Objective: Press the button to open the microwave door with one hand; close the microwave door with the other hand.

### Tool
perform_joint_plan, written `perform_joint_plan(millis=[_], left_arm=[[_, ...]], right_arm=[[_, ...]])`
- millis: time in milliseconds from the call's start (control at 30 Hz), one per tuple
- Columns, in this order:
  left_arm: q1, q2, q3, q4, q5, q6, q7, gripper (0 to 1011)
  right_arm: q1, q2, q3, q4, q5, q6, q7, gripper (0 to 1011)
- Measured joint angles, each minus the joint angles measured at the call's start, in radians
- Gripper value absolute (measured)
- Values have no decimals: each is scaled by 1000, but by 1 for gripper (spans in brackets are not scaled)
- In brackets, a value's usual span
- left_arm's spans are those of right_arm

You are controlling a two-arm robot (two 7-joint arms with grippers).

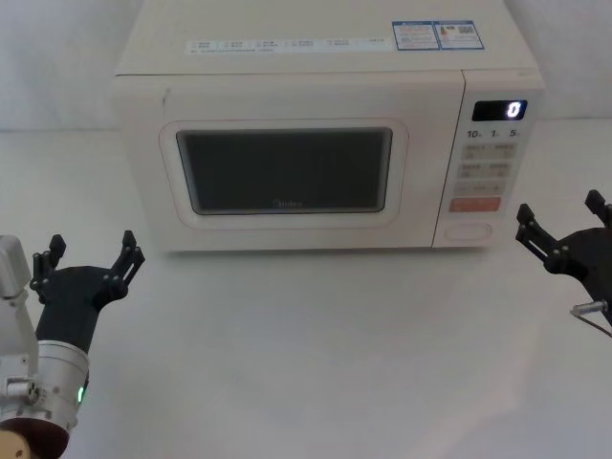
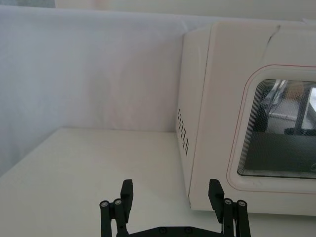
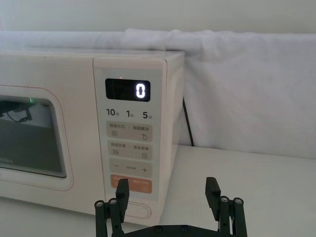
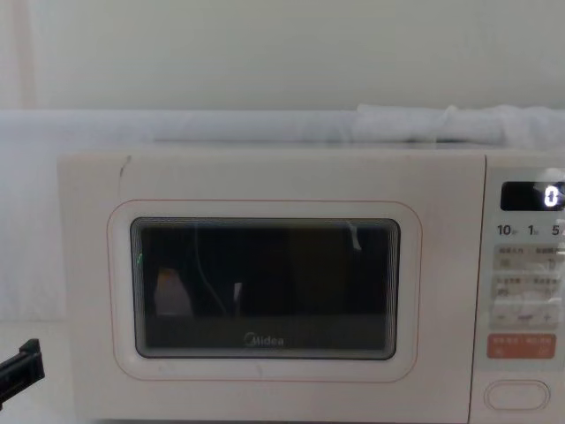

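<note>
Head view: door [image 1: 284,172] shut; left hand [image 1: 88,268] and right hand [image 1: 564,234], both open, flank the microwave [image 1: 325,134] on the desk [image 1: 316,354]. Right wrist view: the button [image 3: 139,211] sits just ahead, likely the pressing target. Chest view: door flush, nothing pressed yet.

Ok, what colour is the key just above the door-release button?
Orange-red, above the cream button on the microwave's panel; the chest view shows it best.

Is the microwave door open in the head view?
No, the microwave door sits flush with the control panel, fully closed.
</note>
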Motion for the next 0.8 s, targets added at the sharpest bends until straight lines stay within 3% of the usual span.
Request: perform_joint_plan(millis=[800], left_arm=[[0,0,0,0,0,0,0,1001]], right_arm=[[0,0,0,0,0,0,0,1000]])
